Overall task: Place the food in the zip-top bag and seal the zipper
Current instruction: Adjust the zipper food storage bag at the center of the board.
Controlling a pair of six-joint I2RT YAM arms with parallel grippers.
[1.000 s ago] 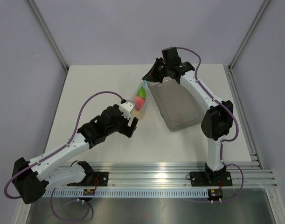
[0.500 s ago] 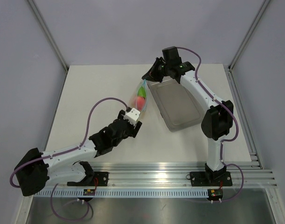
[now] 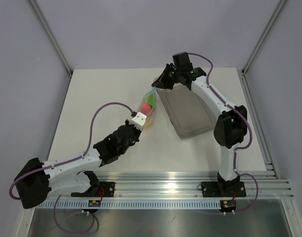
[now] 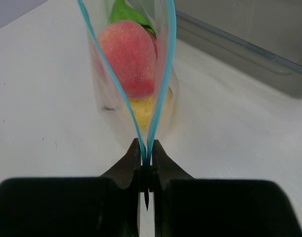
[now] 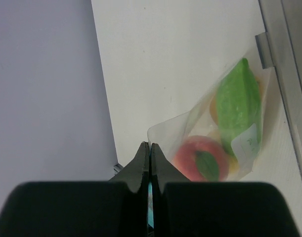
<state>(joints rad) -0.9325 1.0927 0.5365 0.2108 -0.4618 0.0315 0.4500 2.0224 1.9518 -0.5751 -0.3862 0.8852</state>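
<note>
2 white arms [image 3: 71, 159], blk joints [image 3: 230, 129], purple cables [image 3: 104, 105]

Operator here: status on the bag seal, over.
Left gripper shut on zipper near end, right gripper shut on far end. Food in bag, zipper gaping between, unsealed. Nothing blocking; grey tray alongside.

Broad room for passage is offered by the bare far-left part of the worktop [image 3: 91, 98]. The near-left part is crossed by the left arm. The middle is barred by the zip-top bag [image 3: 149, 104], which is stretched between the left tool [image 4: 146, 163] and the right tool [image 5: 150, 153] (both are clamped on its zipper [image 4: 171, 49]). Just right of it the grey tray [image 3: 188, 111] is set, so only a narrow strip is kept between them.
</note>
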